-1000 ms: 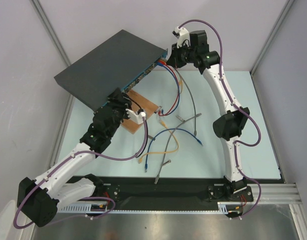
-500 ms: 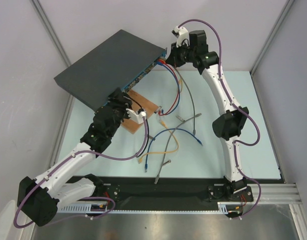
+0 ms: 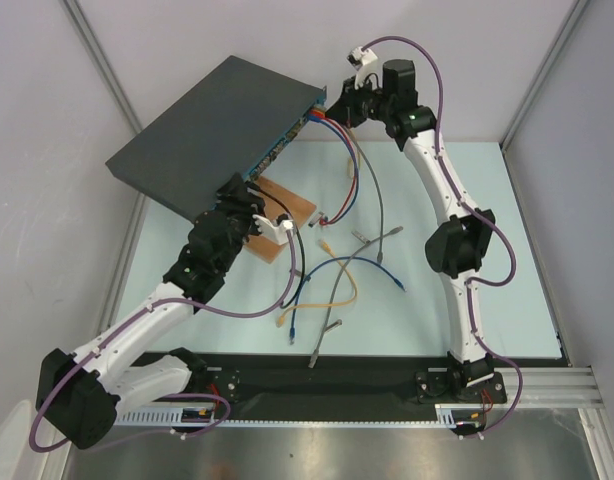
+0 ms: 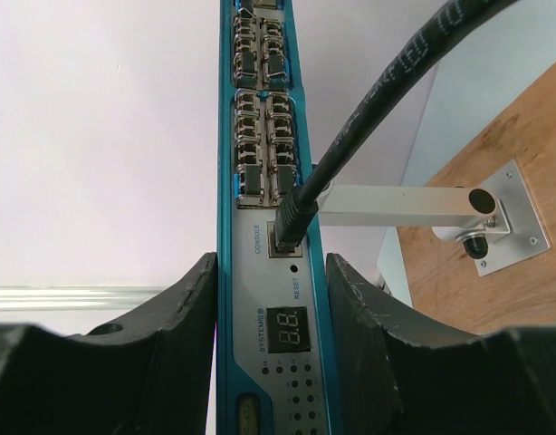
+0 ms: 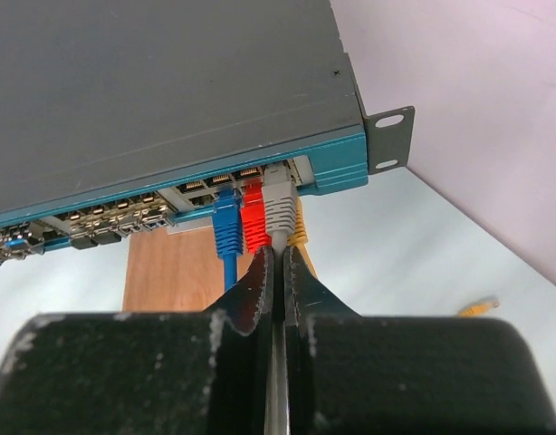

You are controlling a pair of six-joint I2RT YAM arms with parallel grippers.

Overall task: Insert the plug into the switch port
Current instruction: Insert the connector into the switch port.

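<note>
Pale blue table (image 3: 487, 290); toward its left, a brown wooden board (image 3: 297, 208) lying flat; just right of the board, loose cables sprawled and crossing one another: blue cable (image 3: 357, 260), yellow cable (image 3: 349, 288), grey cable (image 3: 334, 308); along the near edge, a black strip (image 3: 337, 375).

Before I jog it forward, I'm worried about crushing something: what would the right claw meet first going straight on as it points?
The right claw, pinching the grey cable, would run first into that cable's grey plug, which looks seated in the switch; the blue front face lies just behind.
</note>
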